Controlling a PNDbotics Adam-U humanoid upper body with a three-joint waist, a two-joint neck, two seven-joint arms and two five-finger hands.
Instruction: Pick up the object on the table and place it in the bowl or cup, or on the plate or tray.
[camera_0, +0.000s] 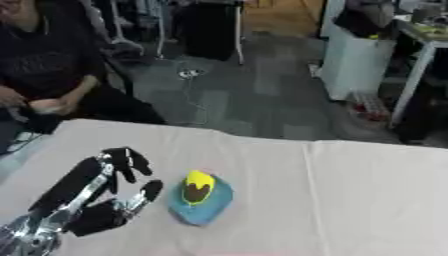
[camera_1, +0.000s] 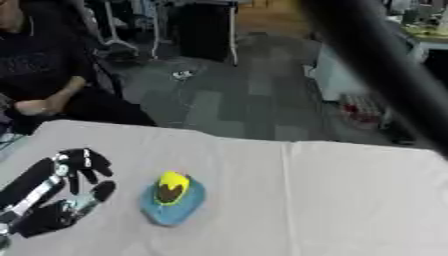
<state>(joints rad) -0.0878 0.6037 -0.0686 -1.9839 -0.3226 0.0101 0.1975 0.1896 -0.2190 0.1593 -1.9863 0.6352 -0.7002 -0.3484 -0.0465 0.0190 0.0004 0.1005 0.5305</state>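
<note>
Yellow-and-brown object (camera_0: 198, 187) resting on a blue plate (camera_0: 203, 209) at lower centre of the frame, on a pale table (camera_0: 350, 200). Just left of the plate, apart from it, left hand (camera_0: 118, 192) with fingers (camera_0: 131, 159) loosely curled and thumb (camera_0: 147, 192) pointing toward the plate, holding nothing. Dark blurred bar (camera_1: 376, 65) crossing the upper right in the right eye view; right hand not visible.
</note>
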